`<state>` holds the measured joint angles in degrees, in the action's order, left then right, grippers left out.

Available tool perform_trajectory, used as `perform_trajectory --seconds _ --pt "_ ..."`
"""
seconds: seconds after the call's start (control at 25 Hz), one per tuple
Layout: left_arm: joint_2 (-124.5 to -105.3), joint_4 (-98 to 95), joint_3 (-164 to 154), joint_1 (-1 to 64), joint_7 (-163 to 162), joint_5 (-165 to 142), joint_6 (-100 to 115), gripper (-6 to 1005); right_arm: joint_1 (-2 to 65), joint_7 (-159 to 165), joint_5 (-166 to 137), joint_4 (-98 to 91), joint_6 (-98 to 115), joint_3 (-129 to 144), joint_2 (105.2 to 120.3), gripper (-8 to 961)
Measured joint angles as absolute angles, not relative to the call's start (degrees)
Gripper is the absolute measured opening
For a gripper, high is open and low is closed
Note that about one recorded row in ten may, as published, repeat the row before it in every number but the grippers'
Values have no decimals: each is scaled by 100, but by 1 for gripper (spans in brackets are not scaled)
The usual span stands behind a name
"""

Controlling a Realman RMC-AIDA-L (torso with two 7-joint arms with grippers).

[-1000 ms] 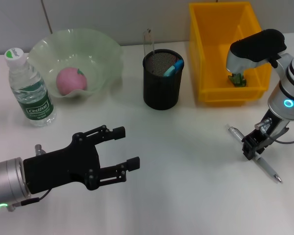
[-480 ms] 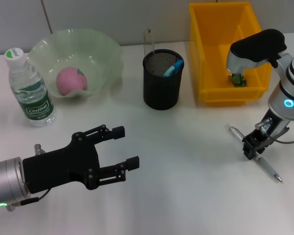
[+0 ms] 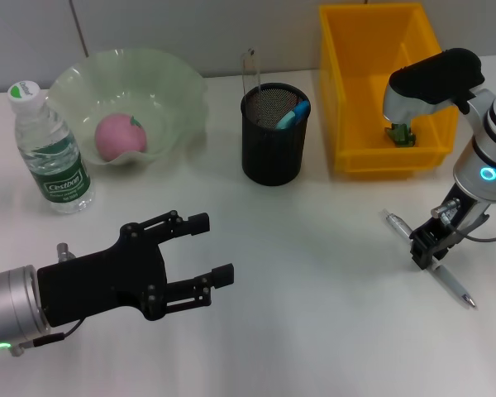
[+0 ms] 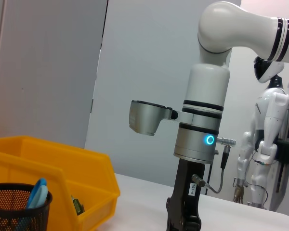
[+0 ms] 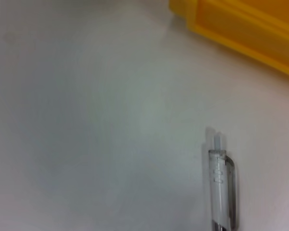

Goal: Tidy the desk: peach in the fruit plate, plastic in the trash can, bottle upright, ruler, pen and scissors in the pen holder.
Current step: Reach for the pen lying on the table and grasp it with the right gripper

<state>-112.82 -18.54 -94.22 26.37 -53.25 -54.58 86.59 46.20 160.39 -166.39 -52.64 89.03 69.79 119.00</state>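
Head view: left gripper (image 3: 205,249) low over bare desk (image 3: 314,314), jaws wide, holding nothing. Right gripper (image 3: 423,248) down on pen (image 3: 453,287) lying on the desk near yellow bin (image 3: 344,99); jaw state impossible to tell. Peach (image 3: 120,136) in bowl (image 3: 182,91); bottle (image 3: 50,149) upright; black holder (image 3: 272,145) beside the bin.

Right wrist view: pen (image 5: 223,187) flat on the desk, bin (image 5: 241,29) nearby.

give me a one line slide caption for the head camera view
Right pincer down at the pen on the desk; left pincer hovers open, peach already in fruit plate.
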Motion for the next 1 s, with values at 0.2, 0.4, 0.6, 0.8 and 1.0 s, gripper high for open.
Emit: perform_trajectory --seconds 0.2,0.4,0.6,0.8,1.0 --pt "-11282 -1856 -9422 2637 -5326 -5458 8665 798 4616 16033 -16639 -5264 8903 6985 11900 232" --pt "-11285 -1863 -9421 2638 -5326 -5458 8665 798 4614 16031 -16639 -5264 8903 6987 11900 231" --pt "-11285 -1864 -9414 2644 -5326 -5458 8664 798 4618 16024 -16639 -5264 8903 6988 11900 229" --pt "-11285 -1864 -9413 2660 -5326 -5458 8664 798 4628 16013 -16639 -5216 8869 6987 11900 228" --pt "-11285 -1863 -9404 2663 -5331 -5458 8666 798 4631 15973 -16631 -5173 8865 6987 11900 227"
